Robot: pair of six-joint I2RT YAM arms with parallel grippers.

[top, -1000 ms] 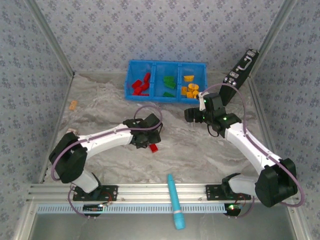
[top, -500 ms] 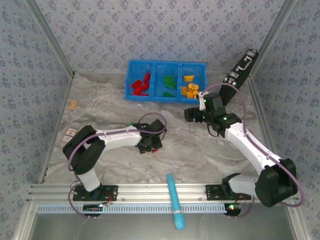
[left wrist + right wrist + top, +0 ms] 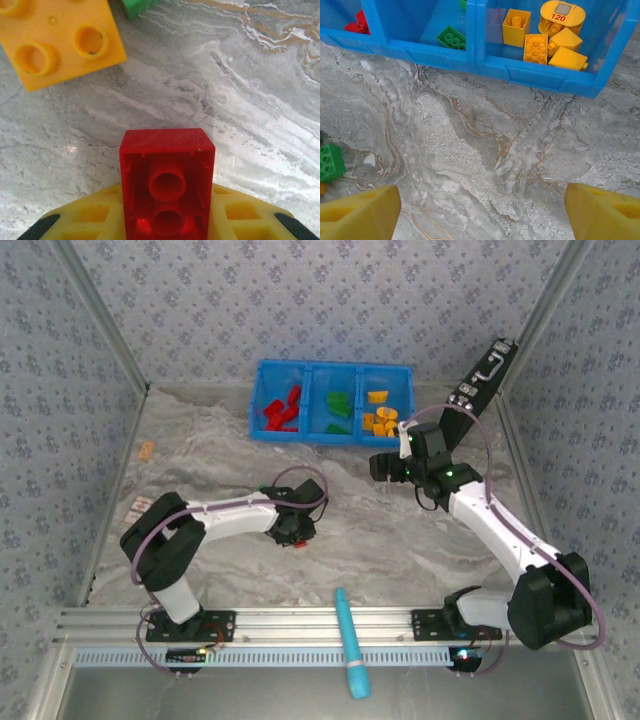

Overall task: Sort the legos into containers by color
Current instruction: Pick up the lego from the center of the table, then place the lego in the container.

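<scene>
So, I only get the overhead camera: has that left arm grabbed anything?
Observer: Yes. Its wrist camera shows a red brick pinched between the yellow fingers of the left end effector, hollow side facing the lens.
Operator: Anything else near it?
Observer: A yellow brick and the corner of a green brick lie on the table just beyond.
Operator: And the right one?
Observer: The right end effector is open with nothing in it, facing the blue bin.

The blue bin by the worktop's far edge keeps red bricks, green bricks and yellow bricks apart. A single red brick is held in the left end effector, hollow side showing.
</scene>
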